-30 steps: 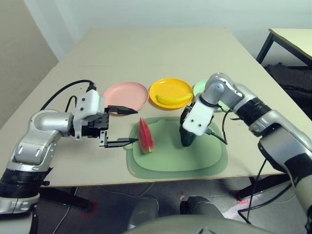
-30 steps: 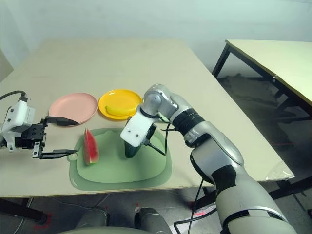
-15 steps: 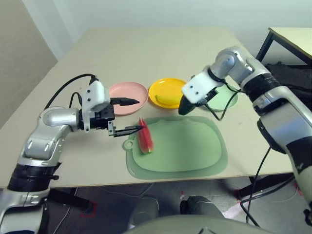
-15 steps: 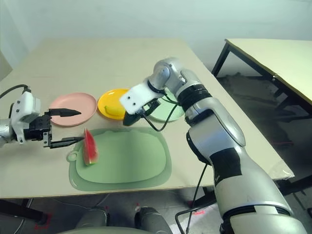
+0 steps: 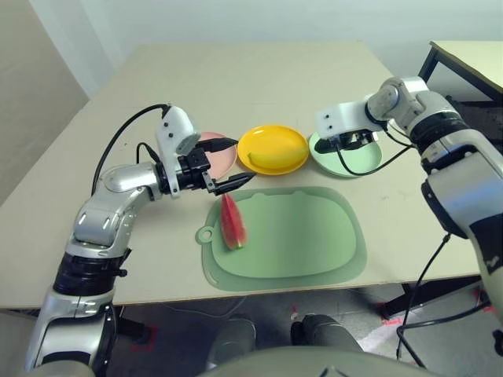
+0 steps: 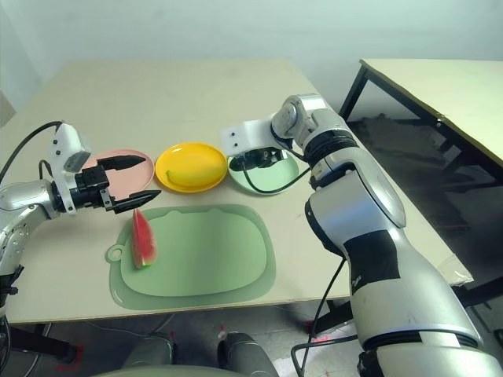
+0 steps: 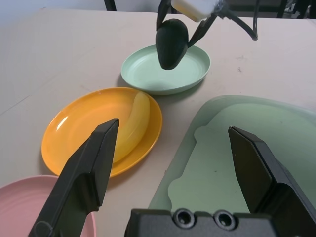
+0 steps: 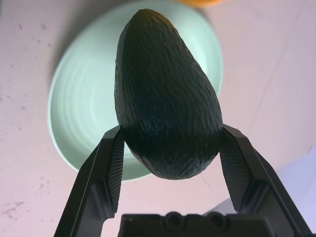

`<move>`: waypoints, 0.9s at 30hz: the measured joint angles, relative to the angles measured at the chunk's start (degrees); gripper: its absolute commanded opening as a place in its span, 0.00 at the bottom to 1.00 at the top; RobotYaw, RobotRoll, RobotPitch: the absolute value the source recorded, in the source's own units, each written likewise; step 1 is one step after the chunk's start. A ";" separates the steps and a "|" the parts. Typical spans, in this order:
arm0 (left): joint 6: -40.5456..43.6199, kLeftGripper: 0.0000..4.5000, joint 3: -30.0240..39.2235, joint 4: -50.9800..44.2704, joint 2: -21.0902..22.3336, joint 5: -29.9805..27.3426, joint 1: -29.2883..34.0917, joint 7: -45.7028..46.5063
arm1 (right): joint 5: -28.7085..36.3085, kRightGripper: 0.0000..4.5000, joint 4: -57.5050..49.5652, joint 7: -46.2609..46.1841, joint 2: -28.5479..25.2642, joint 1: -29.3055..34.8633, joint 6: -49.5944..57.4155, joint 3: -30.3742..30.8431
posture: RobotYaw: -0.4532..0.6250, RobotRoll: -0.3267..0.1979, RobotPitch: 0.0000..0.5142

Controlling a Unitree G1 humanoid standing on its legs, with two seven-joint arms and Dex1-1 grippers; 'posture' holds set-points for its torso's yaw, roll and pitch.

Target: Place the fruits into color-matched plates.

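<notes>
A: Where is the avocado [image 8: 168,106]?

B: Clamped between the jaws of the right gripper [image 8: 170,163], pointed end away from the wrist, hanging above the mint green plate [image 7: 148,66]; from the left wrist camera it looks clear of the plate's surface, though I can't be certain of the gap.

A: And the other arm?

B: The left gripper [image 5: 228,165] has its jaws wide apart and holds nothing; it hovers by the near edge of the pink plate [image 5: 222,159], just beyond the far end of the watermelon wedge [image 5: 231,223]; one fingertip looks close to the wedge's tip, but I cannot tell whether it touches.

A: The wedge itself?

B: Standing on the left part of the large green mat [image 5: 306,243] (rind down, red side showing); the mat lies on the worktop [image 5: 251,86] in front of the plates.

A: The banana [image 7: 132,123]?

B: Lying in the yellow plate [image 7: 69,133], which sits between the pink and mint green ones.
</notes>
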 measured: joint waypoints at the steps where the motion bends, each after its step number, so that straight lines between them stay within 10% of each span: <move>1: 0.00 1.00 0.00 0.00 0.07 0.17 0.14 0.10 | -0.59 0.69 0.07 -0.73 0.00 0.47 0.44 0.10 | 0.57 0.62 0.00; 24: -0.06 1.00 1.09 -1.19 1.26 0.70 2.23 1.22 | -4.89 0.69 1.58 -4.06 2.19 4.96 2.88 0.23 | 0.59 0.62 0.00; 27: -0.06 1.00 1.58 -1.19 1.39 0.69 2.22 1.22 | -4.90 0.98 1.58 -4.37 2.19 4.96 2.85 0.20 | 0.59 0.62 0.00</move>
